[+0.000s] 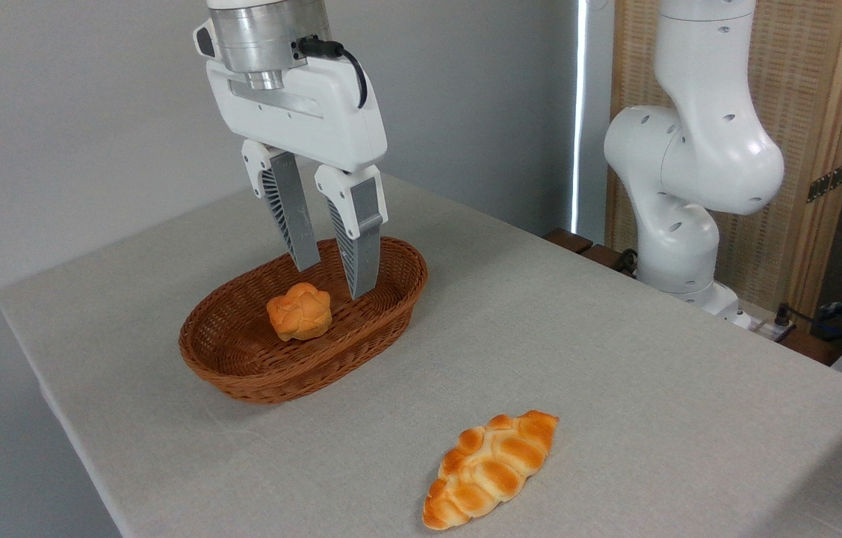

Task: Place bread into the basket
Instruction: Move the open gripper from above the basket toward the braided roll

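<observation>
bread (491, 469), a braided loaf with pointed ends and a glossy golden-orange top, lies on the surface (615, 359) near the front edge, well apart from the basket (241, 359) and to its lower right. it lies at a slant, one pointed end toward the front edge and the other toward the right. nothing touches it.

the basket is a shallow oval of reddish-brown wicker sitting further back and to the left on the same pale cloth-covered surface. inside it, near the middle, rests a small round orange bun (299, 311).

the end effector (333, 280) hangs above the basket, its two grey fingers (362, 246) pointing down and slightly toward the right. the fingers stand apart with a clear gap between them, released and holding nothing. their tips are over the back half of the basket, well above and behind the bun, with the right tip showing against the far rim; whether either tip touches the wicker cannot be told. the bun sits well below and in front of the left tip, apart from it.

the white arm (689, 164) rises at the right behind the surface.
</observation>
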